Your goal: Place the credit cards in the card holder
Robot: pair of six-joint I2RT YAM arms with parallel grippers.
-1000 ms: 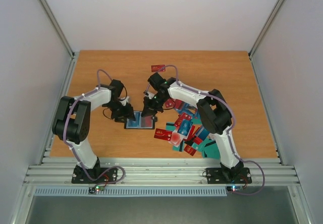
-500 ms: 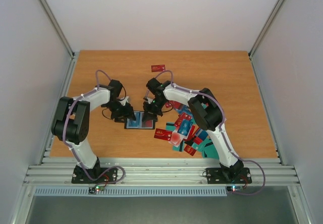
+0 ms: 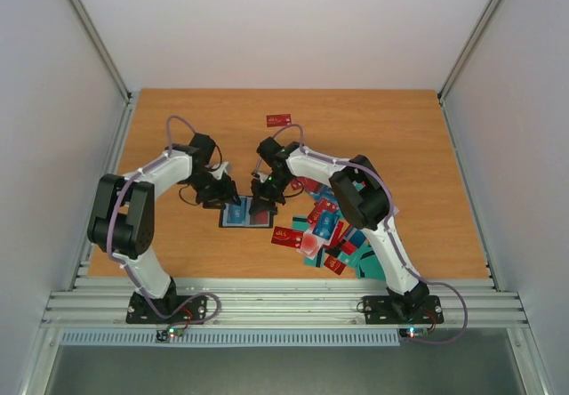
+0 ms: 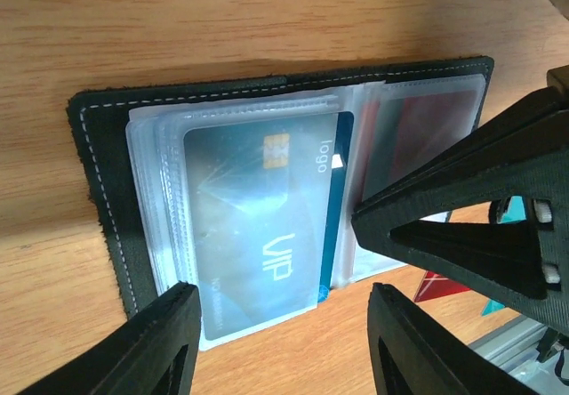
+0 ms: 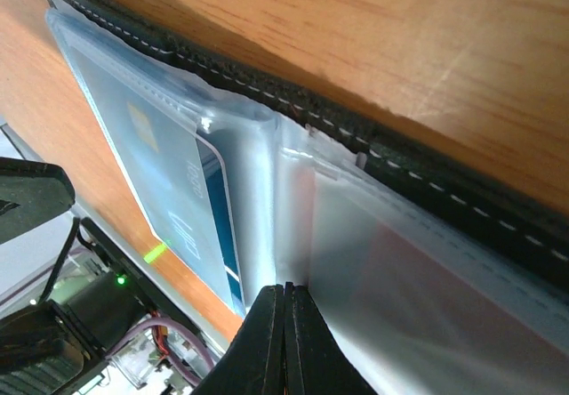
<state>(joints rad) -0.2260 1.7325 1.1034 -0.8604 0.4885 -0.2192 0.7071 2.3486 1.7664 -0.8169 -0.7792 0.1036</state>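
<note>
Right pincer (image 5: 284,299) on card holder (image 5: 444,190), cards (image 3: 325,231) nearby

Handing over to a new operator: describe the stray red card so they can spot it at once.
On the wooden table, look past the open card holder at the middle toward the far edge. A small red card lies flat there. Unlike the cards heaped at the right, it lies alone on bare wood, well apart from the pile.
</note>
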